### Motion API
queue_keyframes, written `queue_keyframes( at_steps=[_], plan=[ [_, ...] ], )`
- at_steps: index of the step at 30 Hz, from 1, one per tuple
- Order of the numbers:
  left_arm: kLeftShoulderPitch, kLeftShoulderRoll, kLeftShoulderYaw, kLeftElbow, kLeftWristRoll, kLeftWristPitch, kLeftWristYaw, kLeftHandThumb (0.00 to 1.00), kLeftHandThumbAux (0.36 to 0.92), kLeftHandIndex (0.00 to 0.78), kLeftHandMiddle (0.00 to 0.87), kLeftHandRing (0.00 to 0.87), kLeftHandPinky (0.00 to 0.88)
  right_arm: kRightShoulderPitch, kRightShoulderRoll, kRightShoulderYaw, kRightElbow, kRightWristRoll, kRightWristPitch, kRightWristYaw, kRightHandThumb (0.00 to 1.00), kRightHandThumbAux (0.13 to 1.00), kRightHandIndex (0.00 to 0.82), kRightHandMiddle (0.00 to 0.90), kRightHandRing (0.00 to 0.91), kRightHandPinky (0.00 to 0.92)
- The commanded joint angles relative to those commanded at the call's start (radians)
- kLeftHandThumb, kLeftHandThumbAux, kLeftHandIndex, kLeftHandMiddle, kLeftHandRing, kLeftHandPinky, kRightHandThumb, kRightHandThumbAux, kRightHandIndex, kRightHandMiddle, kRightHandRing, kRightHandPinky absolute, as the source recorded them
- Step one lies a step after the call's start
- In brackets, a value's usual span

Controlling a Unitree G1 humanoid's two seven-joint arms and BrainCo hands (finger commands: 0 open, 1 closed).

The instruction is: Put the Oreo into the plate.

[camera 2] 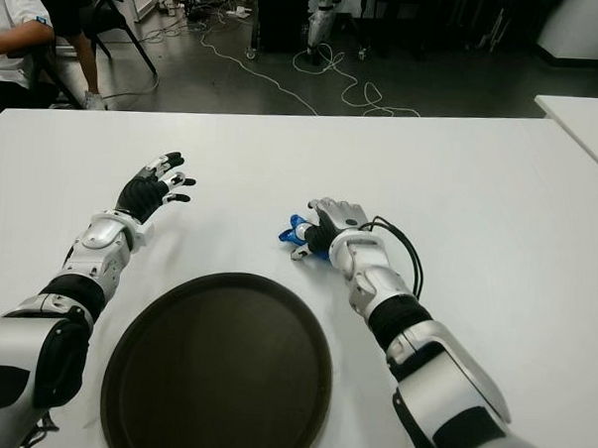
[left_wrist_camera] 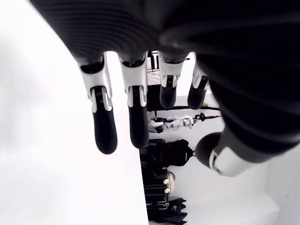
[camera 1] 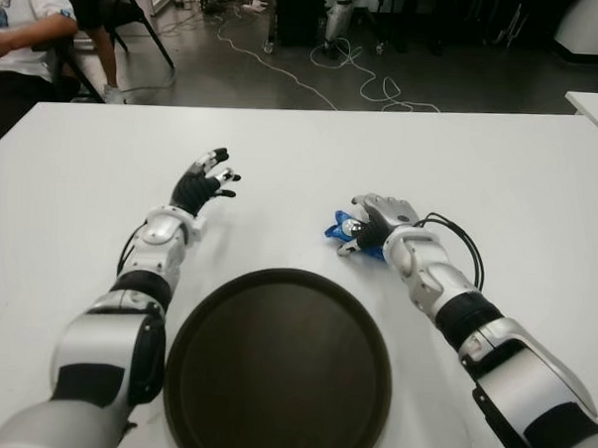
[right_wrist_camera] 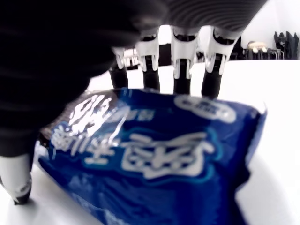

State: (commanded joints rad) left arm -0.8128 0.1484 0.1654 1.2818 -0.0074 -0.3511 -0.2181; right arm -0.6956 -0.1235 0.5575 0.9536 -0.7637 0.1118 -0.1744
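Plate first: round dark brown plastic plate (camera 1: pixel 278 367) sits nearest the robot on the white table (camera 1: pixel 500 173), between the two forearms, with nothing in it. Just beyond its far rim, toward the robot's right, lies the blue glossy foil Oreo packet (right_wrist_camera: pixel 154 164), on the table and outside the plate. Right hand (camera 1: pixel 370 227) is over the packet, fingers (right_wrist_camera: pixel 182 61) curled down the far side and thumb at the near edge, still open around it; packet bottom looks to be touching the table. Right wrist view shows white lettering with pale blue outline on the wrapper, characters not Latin, too blurred and skewed to read; a white oval patch near one corner, also unreadable. No brand word legible in any view. Left hand (camera 1: pixel 203 183) shows beyond the plate on the robot's left, well apart from the packet, fingers (left_wrist_camera: pixel 104 126) extended and spread, holding nothing; whether it touches the table cannot be told. Black cable (camera 1: pixel 457 241) loops by the right wrist. Far off past the table edge: dark floor with white cables (camera 1: pixel 316 71), a seated person in a white shirt (camera 1: pixel 25 24) at far left, another white table corner (camera 1: pixel 597 108) at far right.
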Motion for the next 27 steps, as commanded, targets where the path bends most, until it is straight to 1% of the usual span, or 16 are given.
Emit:
queue_keyframes(
  at_steps=[3,4,7,8,9,10,11,12,13,16,19,24,27],
  plan=[
    [0.0,0.0,0.001,0.0,-0.001,0.001,0.001,0.245,0.636,0.017,0.092,0.251,0.385,0.0,0.003,-0.001,0.018,0.001,-0.021,-0.052,0.0,0.626,0.22,0.205,0.217,0.237],
    [-0.001,0.0,0.001,0.0,-0.001,0.001,0.001,0.246,0.637,0.017,0.093,0.251,0.385,0.001,0.004,-0.004,0.025,0.001,-0.035,-0.086,0.0,0.631,0.23,0.213,0.226,0.249],
    [-0.001,-0.001,0.001,0.0,-0.001,0.002,0.001,0.245,0.632,0.015,0.092,0.251,0.384,0.002,0.004,-0.009,0.043,0.001,-0.067,-0.157,0.048,0.715,0.334,0.331,0.349,0.378],
    [-0.001,-0.001,0.001,0.0,-0.001,0.002,0.001,0.244,0.63,0.014,0.092,0.251,0.385,0.002,0.004,-0.01,0.047,0.001,-0.075,-0.175,0.173,0.718,0.352,0.37,0.384,0.41],
    [-0.001,-0.001,0.0,0.0,-0.001,0.002,0.001,0.241,0.628,0.014,0.092,0.252,0.386,0.001,0.004,-0.011,0.052,0.002,-0.082,-0.189,0.356,0.722,0.378,0.427,0.436,0.456],
    [-0.002,-0.001,0.0,0.0,-0.001,0.002,0.002,0.239,0.627,0.013,0.092,0.253,0.387,0.0,0.005,-0.011,0.058,0.002,-0.087,-0.198,0.473,0.724,0.395,0.463,0.47,0.486],
    [-0.002,-0.001,0.0,0.001,-0.001,0.003,0.001,0.238,0.627,0.013,0.093,0.253,0.387,-0.003,0.003,-0.011,0.065,0.0,-0.097,-0.221,0.515,0.725,0.401,0.476,0.481,0.497],
    [-0.002,-0.001,0.001,0.001,-0.001,0.003,0.001,0.231,0.626,0.013,0.093,0.252,0.384,-0.006,0.002,-0.01,0.071,-0.002,-0.106,-0.24,0.579,0.725,0.411,0.526,0.525,0.528],
    [-0.003,-0.001,0.0,0.001,-0.001,0.004,0.002,0.226,0.626,0.014,0.094,0.252,0.382,-0.008,0.0,-0.009,0.077,-0.004,-0.118,-0.263,0.619,0.725,0.417,0.558,0.553,0.549],
    [-0.003,-0.002,0.0,0.0,-0.001,0.004,0.001,0.217,0.631,0.015,0.092,0.25,0.38,-0.014,-0.001,-0.009,0.094,-0.004,-0.141,-0.3,0.669,0.725,0.425,0.621,0.613,0.6],
    [-0.003,-0.002,0.001,0.0,-0.003,0.002,-0.002,0.22,0.639,0.017,0.09,0.253,0.383,-0.018,-0.001,-0.015,0.106,0.004,-0.169,-0.336,0.686,0.725,0.429,0.655,0.645,0.626],
    [-0.002,-0.002,0.0,0.0,-0.001,0.0,0.001,0.215,0.639,0.028,0.092,0.262,0.377,-0.022,0.0,-0.019,0.12,0.008,-0.191,-0.36,0.694,0.726,0.43,0.674,0.665,0.648],
    [-0.002,-0.003,0.002,0.0,-0.003,-0.002,0.0,0.22,0.627,0.026,0.092,0.267,0.383,-0.024,0.0,-0.02,0.125,0.008,-0.199,-0.369,0.695,0.727,0.43,0.681,0.67,0.651]
  ],
)
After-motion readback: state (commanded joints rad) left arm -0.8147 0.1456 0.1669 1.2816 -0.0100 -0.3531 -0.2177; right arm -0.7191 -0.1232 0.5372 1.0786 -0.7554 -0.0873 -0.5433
